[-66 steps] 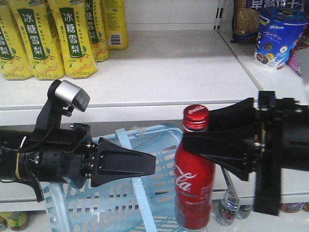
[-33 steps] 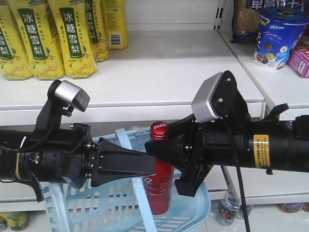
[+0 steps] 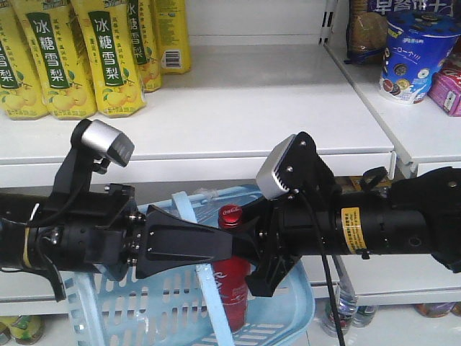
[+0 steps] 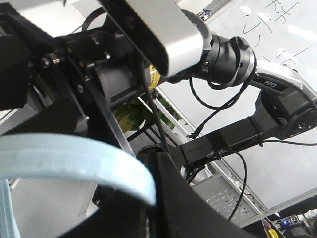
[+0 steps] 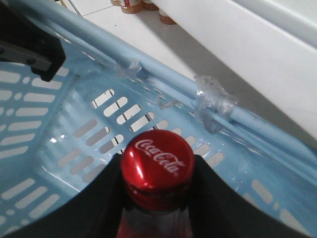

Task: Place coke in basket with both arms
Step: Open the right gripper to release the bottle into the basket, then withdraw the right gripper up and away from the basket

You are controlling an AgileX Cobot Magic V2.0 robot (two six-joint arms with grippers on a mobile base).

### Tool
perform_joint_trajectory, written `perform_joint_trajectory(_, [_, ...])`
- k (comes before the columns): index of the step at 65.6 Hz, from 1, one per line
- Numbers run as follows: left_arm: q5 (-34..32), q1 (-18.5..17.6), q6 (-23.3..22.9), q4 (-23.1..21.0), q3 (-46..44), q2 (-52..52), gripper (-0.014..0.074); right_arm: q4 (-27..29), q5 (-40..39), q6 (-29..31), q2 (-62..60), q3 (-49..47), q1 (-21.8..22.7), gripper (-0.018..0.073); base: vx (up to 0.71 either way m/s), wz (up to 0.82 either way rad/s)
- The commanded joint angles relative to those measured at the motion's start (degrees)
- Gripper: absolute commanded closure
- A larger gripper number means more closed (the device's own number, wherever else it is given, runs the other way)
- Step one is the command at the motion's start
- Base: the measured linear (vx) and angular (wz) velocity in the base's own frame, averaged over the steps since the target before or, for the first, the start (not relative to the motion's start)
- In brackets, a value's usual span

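1. The coke [image 5: 157, 164] is pinched at its neck by the right pincer [image 3: 243, 249], upright, its lower body inside the basket [image 5: 44, 124], cap above the rim;
2. The basket's handle [image 4: 74, 158] is seemingly clamped in the pressed-together left pincer [image 3: 220, 245];
3. The task is judged nearly done; only lowering and release are left

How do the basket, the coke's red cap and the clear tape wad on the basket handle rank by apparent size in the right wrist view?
1. basket, fills most of the frame.
2. red cap, though nearness to the camera enlarges it.
3. tape wad.
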State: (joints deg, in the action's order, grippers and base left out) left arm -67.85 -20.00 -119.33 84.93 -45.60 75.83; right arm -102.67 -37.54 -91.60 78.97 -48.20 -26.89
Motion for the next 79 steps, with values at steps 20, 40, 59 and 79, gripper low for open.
perform_joint_trajectory(20, [-11.3, -0.1, 0.4, -5.1, -1.4, -1.7, 0.0603, -0.1, -0.1, 1.6, -1.8, -1.9, -0.1, 0.0000, 0.00, 0.00])
perform_joint_trajectory(40, [-11.3, -0.1, 0.4, -5.1, -1.4, -1.7, 0.0603, -0.2, 9.6, -3.2, -6.2, -1.9, -0.1, -0.0079, 0.00, 0.00])
perform_joint_trajectory(59, [-11.3, -0.1, 0.4, -5.1, -1.4, -1.7, 0.0603, -0.2, 11.4, -3.6, -17.7, -1.6, -0.1, 0.0204, 0.00, 0.00])
perform_joint_trajectory(79, [-11.3, -0.1, 0.4, -5.1, -1.4, -1.7, 0.0603, -0.2, 20.5, -5.3, -36.6, 10.1, -0.1, 0.0568, 0.00, 0.00])
